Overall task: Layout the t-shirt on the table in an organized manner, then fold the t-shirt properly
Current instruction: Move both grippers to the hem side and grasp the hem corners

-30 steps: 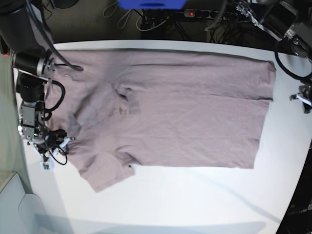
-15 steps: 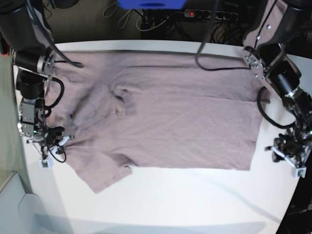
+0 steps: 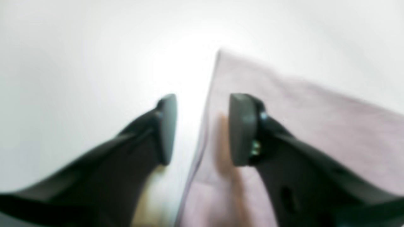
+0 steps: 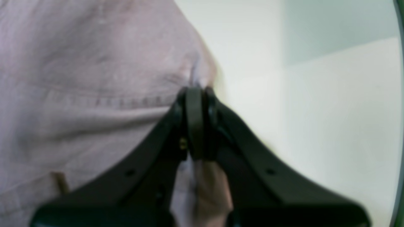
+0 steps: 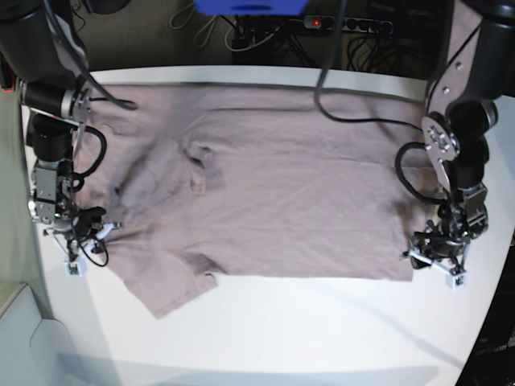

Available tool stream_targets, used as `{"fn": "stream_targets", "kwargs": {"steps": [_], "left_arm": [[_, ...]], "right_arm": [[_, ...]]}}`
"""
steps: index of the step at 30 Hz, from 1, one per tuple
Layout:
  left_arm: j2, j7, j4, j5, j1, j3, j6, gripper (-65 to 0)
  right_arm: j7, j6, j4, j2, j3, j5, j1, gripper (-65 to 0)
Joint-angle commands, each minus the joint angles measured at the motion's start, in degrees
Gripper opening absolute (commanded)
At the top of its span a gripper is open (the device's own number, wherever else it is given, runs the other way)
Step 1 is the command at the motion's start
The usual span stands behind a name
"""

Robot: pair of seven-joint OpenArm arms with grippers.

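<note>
The mauve-pink t-shirt [image 5: 306, 193] lies spread across the white table [image 5: 282, 330], collar toward the left, hem toward the right. My right gripper [image 5: 90, 235] is at the shirt's left edge beside the near sleeve. In the right wrist view this gripper [image 4: 195, 94] is shut on a pinch of the t-shirt [image 4: 94, 78] at its edge. My left gripper [image 5: 434, 259] is low at the hem's near right corner. In the left wrist view it [image 3: 202, 129] is open, astride the edge of the t-shirt [image 3: 315, 126], one finger [image 3: 241, 126] over cloth and the other over bare table [image 3: 79, 63].
A power strip [image 5: 346, 24] and cables lie beyond the table's far edge, with a blue object [image 5: 249, 6] above them. The table's right edge [image 5: 503, 265] runs close to the left arm. A grey surface [image 5: 24, 338] sits off the near left corner.
The left arm swung in from the far right to the hem's near corner and its jaws widened. The right gripper closed on the shirt's left edge.
</note>
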Motion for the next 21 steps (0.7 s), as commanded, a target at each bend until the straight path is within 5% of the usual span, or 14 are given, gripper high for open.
{"fn": "stream_targets", "kwargs": {"steps": [1,5,15,17,21], "left_arm": [[-0.96,-1.87,0.81,-0.45,-2.19,0.10,0.33,-32.4],[-0.87,-1.79,0.37,-0.45,-1.75,0.19,0.42,-22.2],[0.71,-1.70,-0.42,-0.36,0.36,0.28,0.42,-22.5],[0.80,-1.61,-0.42,-0.36,0.88,1.60,0.42,-25.6],[0.89,-1.70,-0.42,-0.98,1.59,7.49,0.42,-45.3]], "right_arm": [[-4.48,-0.31,-0.29,0.66,-0.13,-2.20,0.02,-65.0],[-4.48,-0.31,-0.29,0.66,-0.13,-2.29,0.02,-65.0],[-4.48,-0.31,-0.29,0.48,-0.13,-2.29,0.10,-65.0],[-4.48,-0.31,-0.29,0.48,-0.13,-2.29,0.10,-65.0],[-4.48,-0.31,-0.29,0.48,-0.13,-2.29,0.10,-65.0]]}}
